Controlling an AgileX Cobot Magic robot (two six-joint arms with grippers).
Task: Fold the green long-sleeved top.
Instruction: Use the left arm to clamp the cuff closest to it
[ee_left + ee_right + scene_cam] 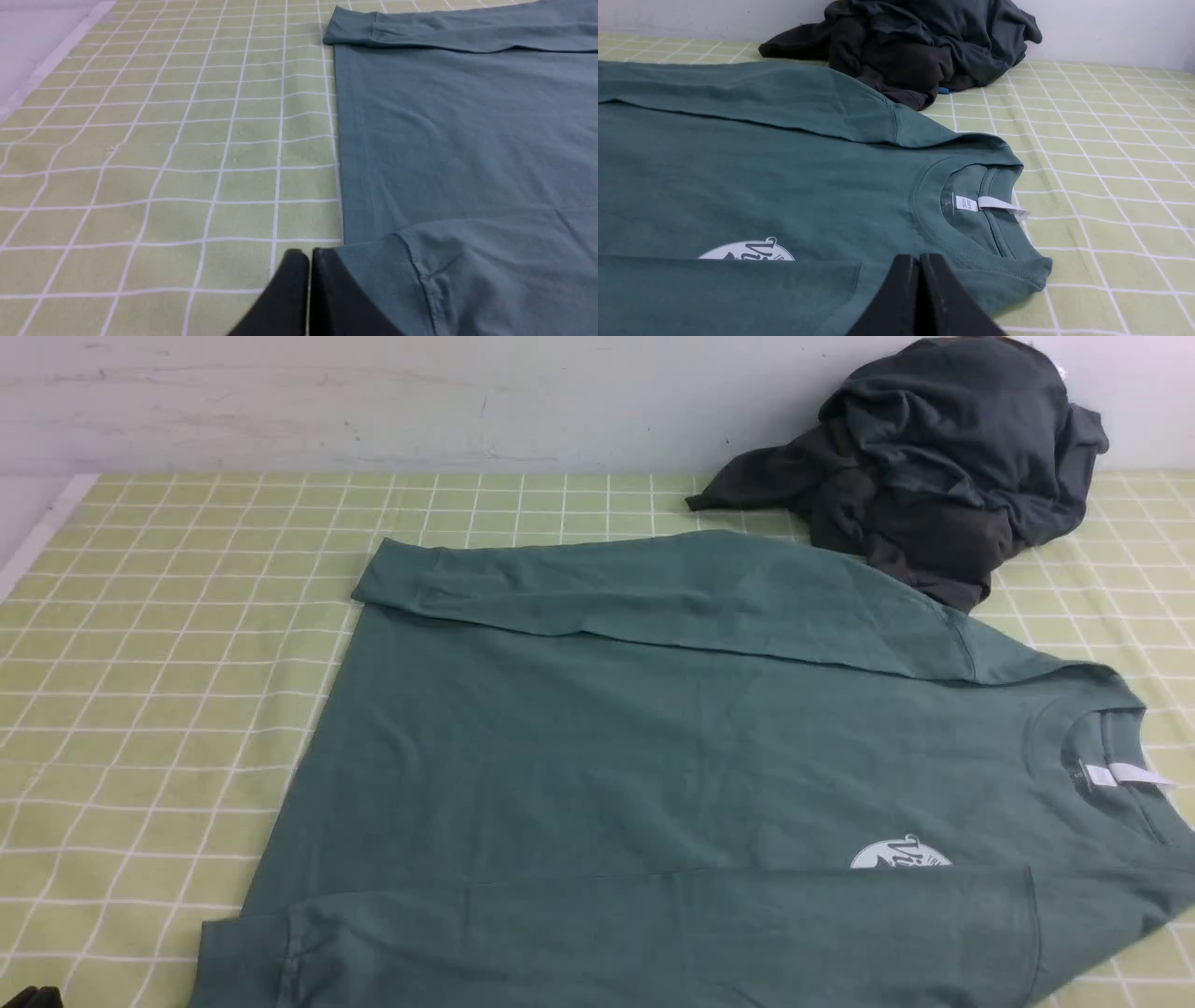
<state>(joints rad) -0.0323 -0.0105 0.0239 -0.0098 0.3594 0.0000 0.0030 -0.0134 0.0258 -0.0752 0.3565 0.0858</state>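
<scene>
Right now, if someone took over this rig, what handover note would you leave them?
Left gripper: shut, empty, beside the near sleeve's cuff.
Right gripper: shut, empty, near the collar.
Green long-sleeved top: flat on the checked cloth, neck toward the robot's right. The dark garments pile sits by its far shoulder.
Done: both sleeves folded in across the body.
Left: probably folding the body hem to neck.
</scene>
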